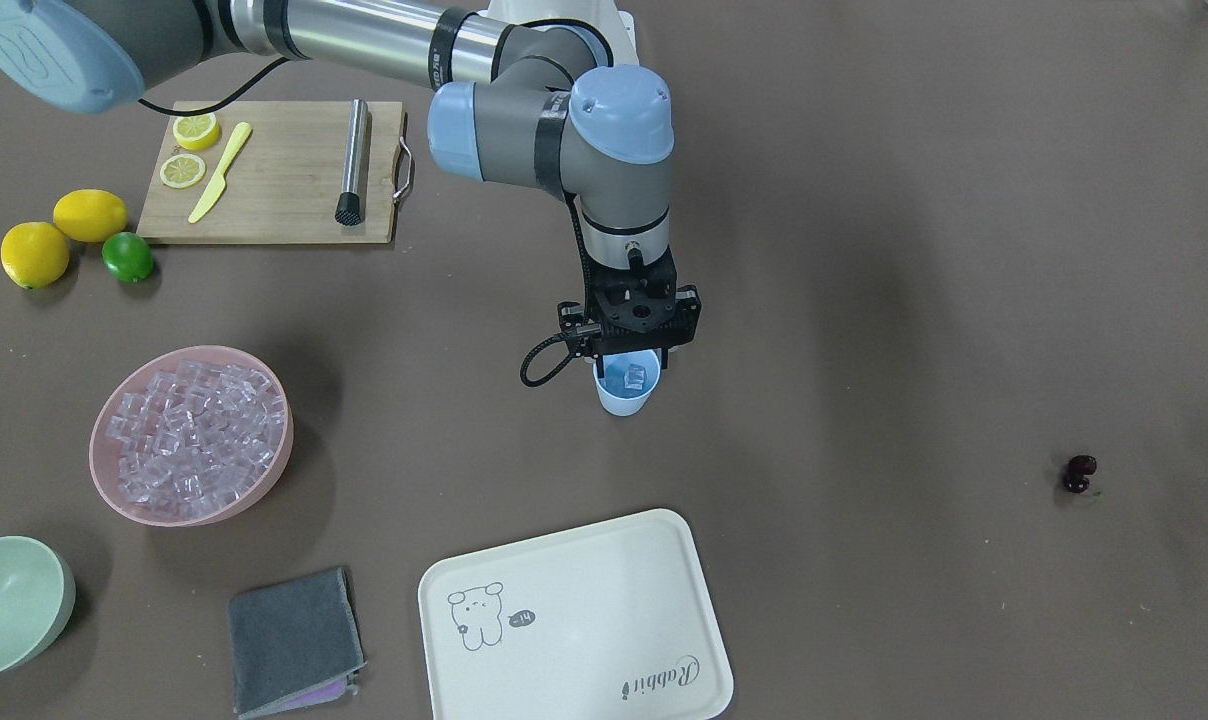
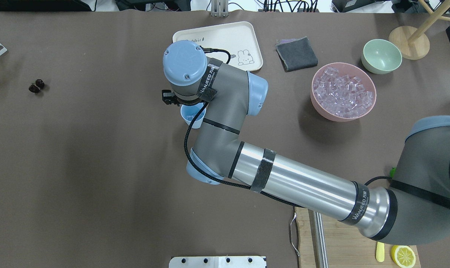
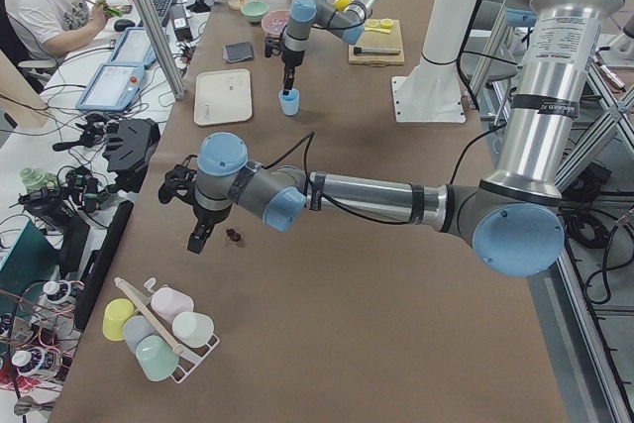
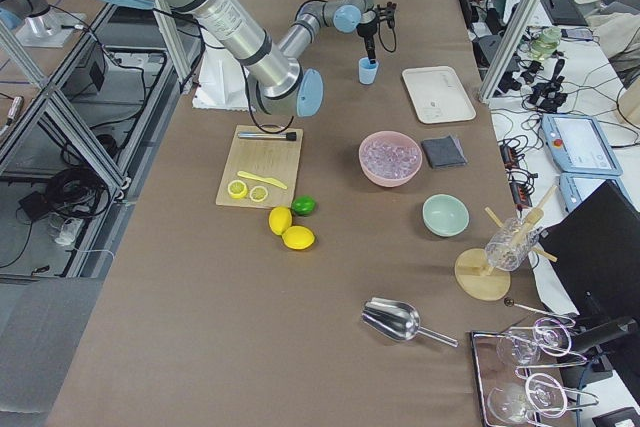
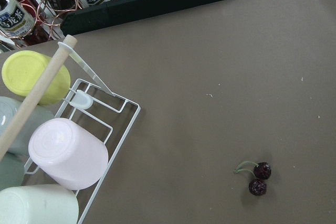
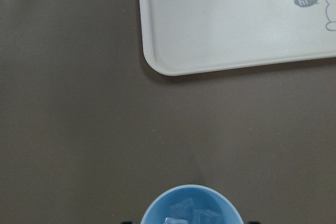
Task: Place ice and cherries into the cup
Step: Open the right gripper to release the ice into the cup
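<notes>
The light-blue cup (image 1: 624,396) stands mid-table with a few ice cubes (image 1: 636,377) inside; the right wrist view shows it from straight above (image 6: 190,208). My right gripper (image 1: 631,358) hangs directly over the cup's rim, open and empty. More ice (image 1: 194,425) fills the pink bowl (image 1: 214,515). The cherries (image 1: 1080,473) lie on the bare table far from the cup, and show in the left wrist view (image 5: 258,178). My left gripper (image 3: 198,242) shows only in the exterior left view, beside the cherries (image 3: 235,236). I cannot tell whether it is open or shut.
A white tray (image 1: 584,620), a grey cloth (image 1: 294,640) and a pale green bowl (image 1: 14,600) lie beyond the cup. A cutting board (image 1: 284,190) holds lemon slices, a knife and a muddler, with lemons and a lime beside it. A cup rack (image 5: 68,150) stands near the cherries.
</notes>
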Tool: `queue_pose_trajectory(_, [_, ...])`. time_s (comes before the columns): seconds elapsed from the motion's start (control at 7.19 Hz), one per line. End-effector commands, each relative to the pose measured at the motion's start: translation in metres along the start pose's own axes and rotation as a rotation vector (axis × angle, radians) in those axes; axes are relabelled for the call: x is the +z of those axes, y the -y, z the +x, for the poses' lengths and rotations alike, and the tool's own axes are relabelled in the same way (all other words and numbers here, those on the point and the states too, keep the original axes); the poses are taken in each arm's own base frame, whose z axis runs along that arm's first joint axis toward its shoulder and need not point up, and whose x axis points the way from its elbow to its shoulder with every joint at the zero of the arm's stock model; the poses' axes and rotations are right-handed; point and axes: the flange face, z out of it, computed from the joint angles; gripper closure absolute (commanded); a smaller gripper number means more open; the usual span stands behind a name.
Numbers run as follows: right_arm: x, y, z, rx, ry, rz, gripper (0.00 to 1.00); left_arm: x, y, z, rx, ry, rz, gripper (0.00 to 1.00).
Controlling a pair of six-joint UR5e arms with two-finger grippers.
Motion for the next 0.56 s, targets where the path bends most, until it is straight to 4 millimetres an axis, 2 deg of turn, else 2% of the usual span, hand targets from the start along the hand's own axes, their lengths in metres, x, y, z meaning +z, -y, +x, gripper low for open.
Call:
queue_pose_trajectory(0.0, [-0.028,0.028,0.014,0.016,0.034,0.000,0.02,0.003,0.020,0.018,0.011,-0.010,-0.001,0.03])
queue_pose_trajectory(0.14, [-0.050,0.046,0.074,0.052,0.055,-0.078,0.02,0.031,0.018,0.044,0.012,-0.035,-0.039,0.03])
queue_pose_trajectory(0.28, [-0.082,0.058,0.152,-0.016,0.050,-0.107,0.02,0.054,0.030,0.064,0.036,-0.047,-0.063,0.03])
queue_pose_trajectory(0.42, [-0.098,0.030,0.231,-0.098,0.039,-0.100,0.02,0.086,0.032,0.081,0.067,-0.064,-0.093,0.03])
